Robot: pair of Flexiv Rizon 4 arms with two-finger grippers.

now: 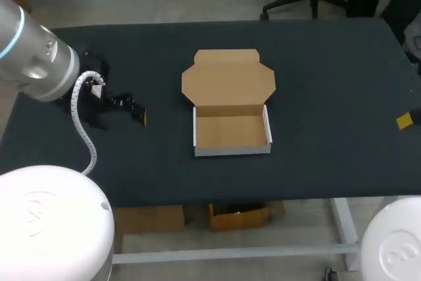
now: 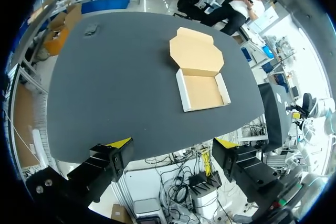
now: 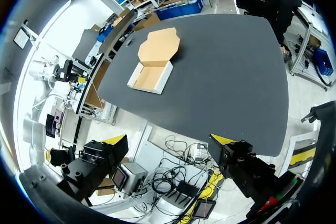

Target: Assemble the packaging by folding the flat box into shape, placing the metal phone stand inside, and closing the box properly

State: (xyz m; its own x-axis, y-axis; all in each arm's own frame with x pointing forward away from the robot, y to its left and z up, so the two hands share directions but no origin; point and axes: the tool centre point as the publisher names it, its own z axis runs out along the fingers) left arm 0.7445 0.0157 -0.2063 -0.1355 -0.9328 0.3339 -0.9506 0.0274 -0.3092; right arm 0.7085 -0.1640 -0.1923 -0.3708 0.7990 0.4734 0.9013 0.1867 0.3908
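The cardboard box stands in the middle of the table as a shallow tray with white outer walls, and its brown lid lies flat behind it. The tray is empty; the box also shows in both wrist views. A small dark object, perhaps the phone stand, lies near the table's far left corner, hidden by my left arm in the head view. My left gripper hangs open left of the box, holding nothing. My right gripper is open at the table's right edge, empty.
The dark table top is bare around the box on all sides. My left arm's thick link and its white cable hang over the table's left part.
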